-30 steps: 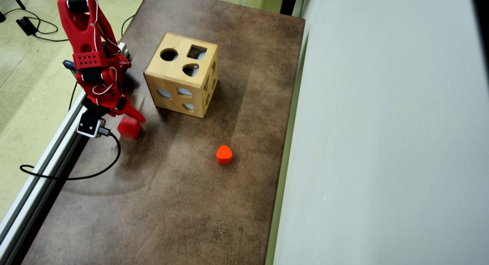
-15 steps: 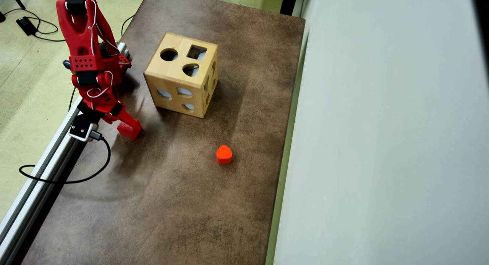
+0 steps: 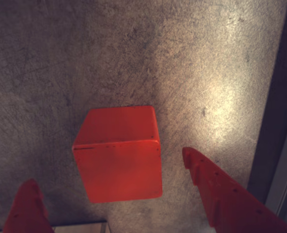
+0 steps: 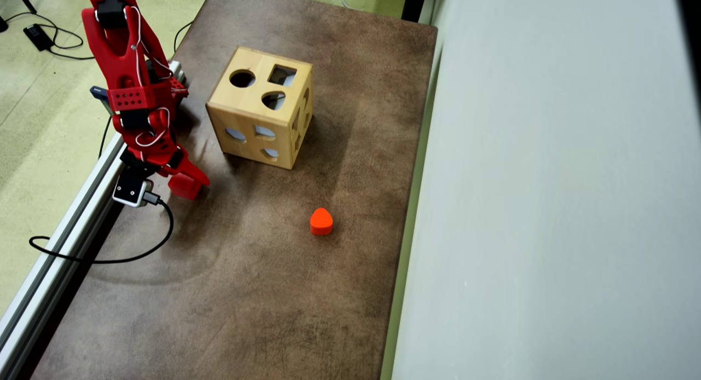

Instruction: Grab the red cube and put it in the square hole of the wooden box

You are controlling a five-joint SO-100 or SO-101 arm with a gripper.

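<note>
Where the wrist view looks down, the surface is a scuffed grey-brown tabletop (image 3: 133, 53) with a warm light patch on the right and a dark strip plus a pale metal rail along the right edge. The red cube (image 3: 118, 154) sits on it at centre, resting flat, top face and one side face showing, edges turned slightly off the frame (no long axis, all sides look equal). The gripper (image 3: 109, 179) is spread wide: one red finger (image 3: 26, 206) low left, the other finger (image 3: 221, 194) low right, cube between them with clear gaps on both sides, nothing clamped.

In the overhead view the table (image 4: 263, 292) is a brown mottled board, with green-yellow floor and cables at left, an aluminium rail (image 4: 65, 226) along the left edge, and a pale grey wall-like panel on the right. The red arm (image 4: 131, 90) leans down at the left edge; the gripper (image 4: 189, 185) is over the cube (image 4: 185, 187), mostly hidden (only a red corner shows). The wooden box (image 4: 262, 106) stands just right of the arm, rotated a bit, its square hole (image 4: 282, 74) on the top face beside a round hole. A separate orange-red rounded block (image 4: 321, 221) lies well apart, toward the table's middle.
</note>
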